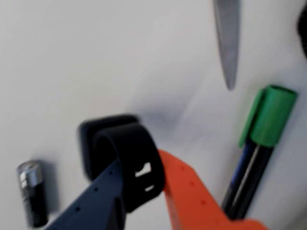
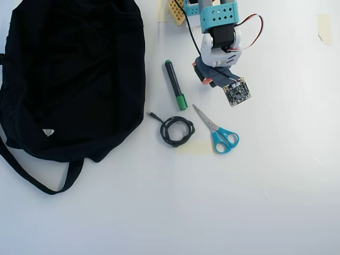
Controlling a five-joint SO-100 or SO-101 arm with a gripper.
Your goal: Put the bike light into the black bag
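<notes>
In the wrist view the bike light (image 1: pixel 98 139), a black block with a rubbery loop strap, sits just ahead of my gripper (image 1: pixel 140 162). The dark blue finger (image 1: pixel 96 196) and the orange finger (image 1: pixel 187 187) are closed on the strap loop from either side. I cannot tell whether the light rests on the table or hangs just above it. In the overhead view the arm covers the light, and my gripper (image 2: pixel 205 75) is at the top centre. The black bag (image 2: pixel 69 74) lies floppy at the left, well apart from the gripper.
A small black cylinder with a silver tip (image 1: pixel 31 192) lies left of the light. A green-capped marker (image 1: pixel 261 148) (image 2: pixel 175 85) and a scissors blade (image 1: pixel 228 40) lie to the right. Blue-handled scissors (image 2: pixel 218 130) and a coiled black cable (image 2: pixel 177 131) lie below the arm.
</notes>
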